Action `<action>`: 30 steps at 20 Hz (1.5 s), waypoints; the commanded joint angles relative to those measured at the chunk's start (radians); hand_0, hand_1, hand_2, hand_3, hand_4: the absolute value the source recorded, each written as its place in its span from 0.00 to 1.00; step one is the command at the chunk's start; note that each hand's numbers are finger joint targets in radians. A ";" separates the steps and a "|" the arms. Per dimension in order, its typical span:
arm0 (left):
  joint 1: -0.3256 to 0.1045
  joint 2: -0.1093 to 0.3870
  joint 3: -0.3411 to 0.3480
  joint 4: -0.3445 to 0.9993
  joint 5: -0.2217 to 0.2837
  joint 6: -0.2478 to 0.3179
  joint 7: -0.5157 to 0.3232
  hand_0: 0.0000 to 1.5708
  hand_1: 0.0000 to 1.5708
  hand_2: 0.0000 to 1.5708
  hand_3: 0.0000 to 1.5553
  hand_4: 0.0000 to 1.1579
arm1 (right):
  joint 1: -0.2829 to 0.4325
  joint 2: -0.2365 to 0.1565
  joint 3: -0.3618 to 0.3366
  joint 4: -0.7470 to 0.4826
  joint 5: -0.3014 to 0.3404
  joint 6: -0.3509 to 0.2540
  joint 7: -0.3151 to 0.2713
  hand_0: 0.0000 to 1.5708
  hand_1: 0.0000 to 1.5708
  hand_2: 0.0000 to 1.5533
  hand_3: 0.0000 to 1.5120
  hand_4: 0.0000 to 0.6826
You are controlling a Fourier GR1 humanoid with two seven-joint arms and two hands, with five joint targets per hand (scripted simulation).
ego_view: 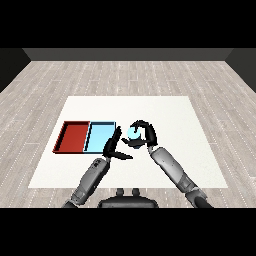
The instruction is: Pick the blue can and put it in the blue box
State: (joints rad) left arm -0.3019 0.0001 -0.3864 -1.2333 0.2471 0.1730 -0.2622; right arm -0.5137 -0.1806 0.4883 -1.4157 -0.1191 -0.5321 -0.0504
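My right hand (143, 134) curls round the blue can (133, 133), holding it just right of the light blue tray (100, 136); whether the can sits on the white table (165, 115) or hangs a little above it, I cannot tell. My left hand (113, 146) lies with fingers straight, reaching up along the blue tray's right edge, thumb stretched towards the can. The red tray (73, 137) adjoins the blue tray's left side.
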 commanded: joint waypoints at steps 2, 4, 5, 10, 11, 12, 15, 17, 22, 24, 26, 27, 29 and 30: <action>-0.015 0.000 -0.051 0.044 0.055 0.048 -0.030 0.00 0.00 0.00 0.00 0.00 | 0.041 0.078 -0.044 -0.010 0.065 0.048 -0.026 0.95 0.95 0.94 0.92 0.89; 0.031 0.000 -0.017 -0.011 0.010 -0.009 0.006 0.00 0.00 0.00 0.00 0.00 | -0.064 0.094 -0.101 0.079 0.064 0.101 0.005 0.94 0.94 0.94 0.92 0.89; -0.060 0.000 -0.013 0.072 0.045 0.008 -0.017 0.00 0.00 0.00 0.00 0.00 | 0.072 0.047 -0.075 -0.055 0.090 0.104 0.003 0.94 0.94 0.94 0.92 0.89; -0.033 0.000 -0.030 0.029 0.044 0.020 0.002 0.00 0.00 0.00 0.00 0.00 | 0.014 0.130 -0.115 0.011 0.153 0.146 0.008 0.95 0.95 0.94 0.93 0.89; -0.055 0.000 -0.055 0.125 0.069 0.029 -0.089 0.00 0.00 0.00 0.00 0.00 | 0.088 0.158 -0.055 -0.012 0.178 0.124 -0.038 0.95 0.95 0.94 0.93 0.89; -0.062 0.000 -0.013 0.136 0.042 -0.018 -0.079 0.00 0.00 0.00 0.00 0.00 | 0.066 0.177 -0.043 -0.040 0.194 0.101 0.022 0.94 0.94 0.94 0.93 0.89; -0.056 0.000 0.015 0.137 0.038 -0.029 -0.056 0.00 0.00 0.00 0.00 0.00 | 0.058 0.158 -0.110 -0.038 0.175 0.168 0.035 0.93 0.93 0.94 0.93 0.89; -0.073 0.000 -0.070 0.139 0.104 0.027 -0.110 0.00 0.00 0.00 0.00 0.00 | -0.005 0.179 -0.122 -0.003 0.167 0.149 0.058 0.93 0.93 0.93 0.92 0.90; -0.106 0.000 -0.126 0.095 0.139 0.089 -0.061 0.00 0.00 0.00 0.00 0.00 | 0.062 0.180 -0.122 -0.030 0.075 0.155 -0.007 0.92 0.92 0.94 0.91 0.88; -0.094 0.000 -0.098 0.113 0.128 0.036 -0.106 0.00 0.00 0.00 0.00 0.00 | -0.004 0.180 -0.050 0.112 0.004 0.055 -0.101 0.93 0.93 0.94 0.92 0.86; -0.119 0.000 -0.095 0.138 0.137 0.033 -0.099 0.00 0.00 0.00 0.00 0.00 | 0.089 0.180 -0.072 -0.053 0.071 0.128 -0.016 0.93 0.93 0.94 0.92 0.88; -0.075 0.000 -0.101 0.110 0.133 0.032 -0.116 0.00 0.00 0.00 0.00 0.00 | 0.026 0.180 0.005 0.061 -0.008 0.005 -0.091 0.92 0.92 0.93 0.92 0.88; -0.130 0.000 -0.119 0.142 0.164 0.070 -0.089 0.00 0.00 0.00 0.00 0.00 | 0.089 0.181 -0.004 -0.012 0.010 0.053 -0.072 0.93 0.93 0.93 0.92 0.87; -0.185 0.000 -0.214 0.112 0.200 0.200 -0.041 0.00 0.00 0.00 0.00 0.17 | 0.101 0.181 0.024 -0.008 -0.002 0.027 -0.089 0.93 0.93 0.94 0.92 0.87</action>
State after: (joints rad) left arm -0.4257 0.0022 -0.5119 -1.1159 0.4053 0.2531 -0.3426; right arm -0.4466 -0.0015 0.4616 -1.4099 -0.0903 -0.4691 -0.1135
